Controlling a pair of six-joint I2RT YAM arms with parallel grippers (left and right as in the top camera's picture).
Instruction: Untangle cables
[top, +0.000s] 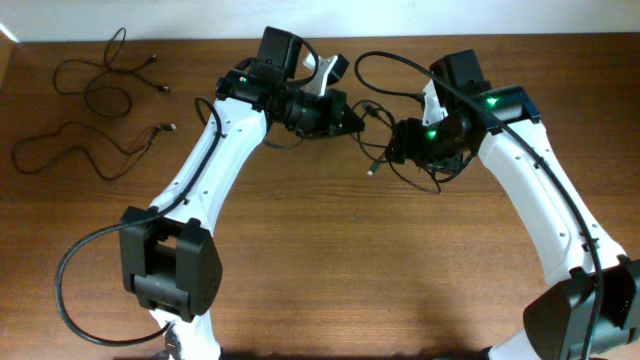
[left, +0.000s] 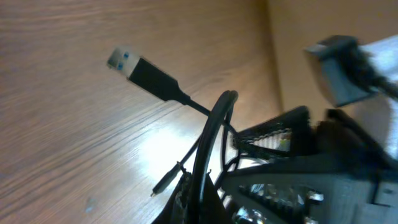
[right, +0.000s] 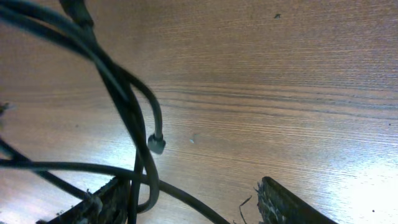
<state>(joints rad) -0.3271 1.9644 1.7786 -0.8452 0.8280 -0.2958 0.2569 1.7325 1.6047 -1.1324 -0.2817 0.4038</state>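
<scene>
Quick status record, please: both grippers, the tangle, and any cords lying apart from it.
left gripper: shut on the tangled cables
right gripper: open, facing the left gripper; strands cross between its fingers, no grip visible
tangled cables: strung between the two grippers over the table, far middle
USB plug: sticks out free from the tangle
separated cables: loose cords lying flat at the far left, clear of both arms

Two arms, left arm (top: 205, 165) and right arm (top: 535, 185), with two grippers: left gripper (top: 354, 119), right gripper (top: 398, 142). Two loose cables — upper cable (top: 163, 89), lower cable (top: 168, 128) — plus one tangled bundle (top: 372, 165), strands uncountable.
</scene>
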